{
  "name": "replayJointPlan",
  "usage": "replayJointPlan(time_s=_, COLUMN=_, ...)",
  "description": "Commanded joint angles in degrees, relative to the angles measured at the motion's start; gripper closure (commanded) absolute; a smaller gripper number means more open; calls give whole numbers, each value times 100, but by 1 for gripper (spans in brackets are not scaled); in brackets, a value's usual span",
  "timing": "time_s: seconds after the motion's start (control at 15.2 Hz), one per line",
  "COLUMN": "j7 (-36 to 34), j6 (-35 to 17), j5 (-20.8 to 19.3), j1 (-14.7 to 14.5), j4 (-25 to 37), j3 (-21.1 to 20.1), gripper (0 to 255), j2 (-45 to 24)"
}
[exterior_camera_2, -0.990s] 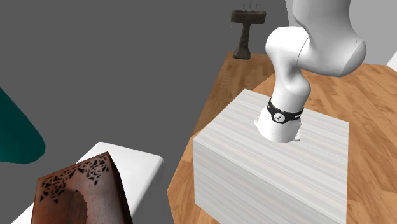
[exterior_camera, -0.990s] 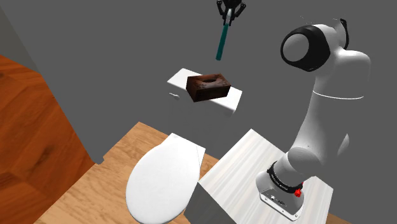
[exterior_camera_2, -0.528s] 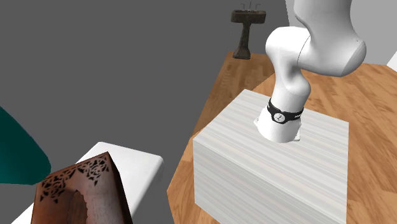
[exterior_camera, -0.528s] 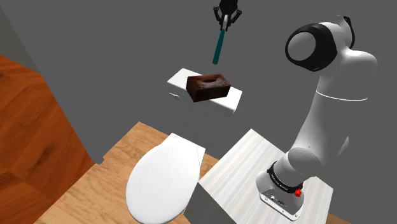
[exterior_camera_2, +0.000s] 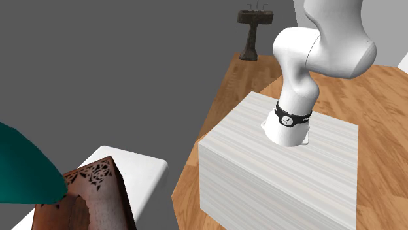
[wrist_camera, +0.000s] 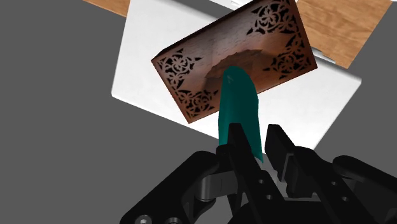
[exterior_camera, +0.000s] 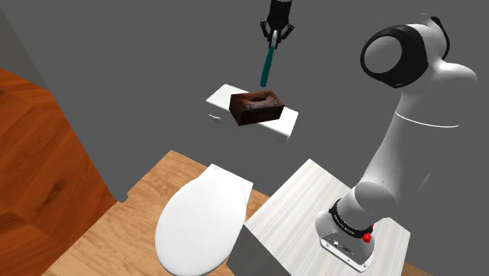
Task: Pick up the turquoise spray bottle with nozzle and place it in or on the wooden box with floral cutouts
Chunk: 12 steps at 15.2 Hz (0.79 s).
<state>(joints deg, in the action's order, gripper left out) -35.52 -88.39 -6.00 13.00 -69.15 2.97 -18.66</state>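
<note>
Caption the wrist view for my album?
Black gripper holding a teal bottle above the carved brown box on a white surface.

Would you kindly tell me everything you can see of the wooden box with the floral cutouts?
The wooden box is dark reddish-brown and rectangular, with pierced floral patterns at its top's corners and a rounded opening in the middle. It sits flat on a white slab, skewed to its edges. The turquoise bottle, clasped by the gripper, hangs above it without touching.

smooth matt turquoise bottle [wrist_camera: 239, 111], dark wooden box [wrist_camera: 270, 41] with fretted top, pale wood-grain stand [exterior_camera_2: 281, 180], wooden floor [exterior_camera_2: 369, 91]
</note>
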Motion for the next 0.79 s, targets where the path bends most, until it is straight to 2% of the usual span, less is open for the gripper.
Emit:
replayJointPlan(time_s=0.0, j7=-33, j6=-187, j5=-6, j1=-11, j4=-267, j3=-6, gripper=255, j2=84)
replayJointPlan(time_s=0.73, j7=-133, j6=-1114, j5=-24, j1=-10, j4=-1379, j3=-8, gripper=255, j2=263)
